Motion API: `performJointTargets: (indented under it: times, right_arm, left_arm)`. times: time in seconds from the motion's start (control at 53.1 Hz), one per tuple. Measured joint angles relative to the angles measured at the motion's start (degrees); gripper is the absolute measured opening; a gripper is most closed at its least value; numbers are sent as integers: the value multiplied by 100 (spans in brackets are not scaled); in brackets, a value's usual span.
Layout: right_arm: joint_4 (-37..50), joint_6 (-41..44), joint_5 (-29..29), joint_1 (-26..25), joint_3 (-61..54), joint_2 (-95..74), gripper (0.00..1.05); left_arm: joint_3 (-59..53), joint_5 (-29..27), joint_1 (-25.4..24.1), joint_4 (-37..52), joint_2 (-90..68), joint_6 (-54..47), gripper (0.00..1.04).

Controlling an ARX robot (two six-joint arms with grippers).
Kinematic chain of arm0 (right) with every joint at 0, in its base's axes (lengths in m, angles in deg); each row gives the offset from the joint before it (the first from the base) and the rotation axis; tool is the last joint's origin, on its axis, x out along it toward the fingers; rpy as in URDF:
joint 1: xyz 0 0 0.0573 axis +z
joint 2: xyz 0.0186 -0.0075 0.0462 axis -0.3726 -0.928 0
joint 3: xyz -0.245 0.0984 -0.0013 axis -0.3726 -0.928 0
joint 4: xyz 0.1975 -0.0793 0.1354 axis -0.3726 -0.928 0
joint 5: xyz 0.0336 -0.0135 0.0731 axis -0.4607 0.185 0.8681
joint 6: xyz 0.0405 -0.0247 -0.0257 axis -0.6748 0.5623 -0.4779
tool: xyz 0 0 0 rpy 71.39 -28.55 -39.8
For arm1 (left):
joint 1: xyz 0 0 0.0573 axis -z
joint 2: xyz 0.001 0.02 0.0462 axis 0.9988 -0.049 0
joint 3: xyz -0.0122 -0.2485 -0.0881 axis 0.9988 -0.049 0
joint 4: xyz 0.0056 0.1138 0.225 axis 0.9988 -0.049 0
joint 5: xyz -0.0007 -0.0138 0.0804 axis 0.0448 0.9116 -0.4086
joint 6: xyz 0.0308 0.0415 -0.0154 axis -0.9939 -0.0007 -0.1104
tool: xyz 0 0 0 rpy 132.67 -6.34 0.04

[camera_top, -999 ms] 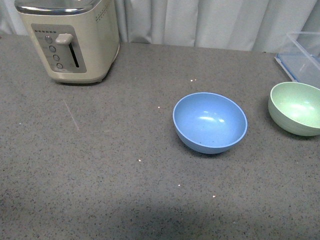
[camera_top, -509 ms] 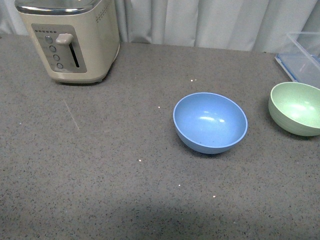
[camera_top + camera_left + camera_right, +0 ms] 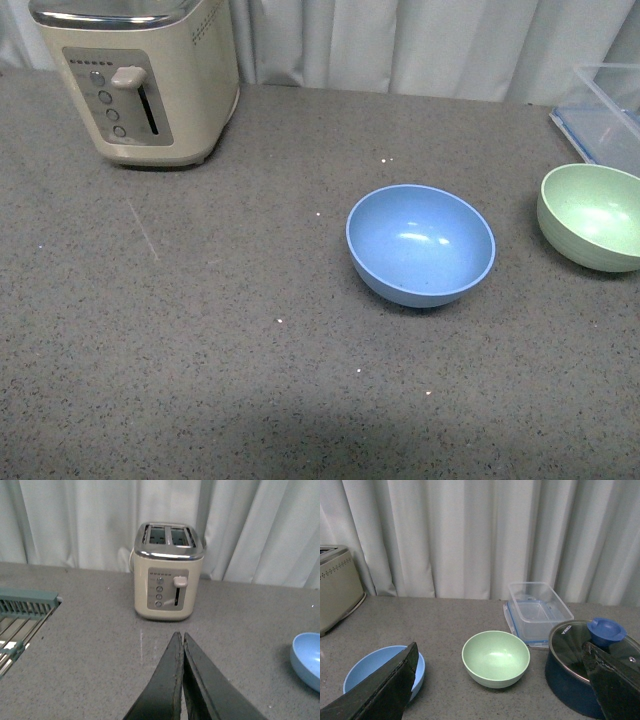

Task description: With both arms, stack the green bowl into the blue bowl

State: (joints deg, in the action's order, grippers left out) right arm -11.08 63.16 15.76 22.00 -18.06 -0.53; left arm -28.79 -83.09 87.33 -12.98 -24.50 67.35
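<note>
— Where does the green bowl (image 3: 592, 217) stand?

— Upright and empty on the speckled grey countertop (image 3: 200, 350), far to the robot's right. The blue bowl (image 3: 420, 245) sits near the middle, well apart from it and also empty.

— And the arms?

— Neither touches anything. The right gripper (image 3: 499, 647) has its fingers spread wide, and its wrist view frames the green bowl between them. The left gripper (image 3: 180, 639) has its fingers pressed together on nothing and points toward the toaster (image 3: 168, 572).

— So the step in hand is the reach for the green bowl?

— It seems so. The bowl is matte, smooth-rimmed and round-walled. A pinch over the rim, one finger inside and one outside, should hold better than squeezing the curved sides. The descent should keep off the clear container (image 3: 539, 608) and the glass-lidded pot (image 3: 580, 680) nearby.

— And the left arm?

— It would probably need to open and steady the blue bowl.
</note>
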Motion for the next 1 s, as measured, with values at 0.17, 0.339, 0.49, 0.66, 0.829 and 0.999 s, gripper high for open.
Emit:
performJointTargets:
  times: [0.17, 0.339, 0.49, 0.66, 0.829, 0.999]
  right_arm:
    - [0, 0, 0, 0, 0, 0, 96]
    - [0, 0, -2, 0, 0, 0, 96]
    - [0, 0, -2, 0, 0, 0, 96]
    - [-573, -234, -319, 44, 188, -308, 96]
    - [-195, -216, 118, -562, 1137, -2575, 96]
    - [990, 708, 1187, -1056, 1906, -4992, 96]
  left_arm:
    - [0, 4, 0, -341, 466, 0, 4]
    - [0, 4, 0, -345, 468, 0, 4]
    - [0, 2, 0, -350, 468, 2, 17]
    - [0, 4, 0, -350, 470, 2, 44]
    - [0, 4, 0, -350, 481, 2, 78]
    - [0, -2, 0, -350, 481, -11, 98]
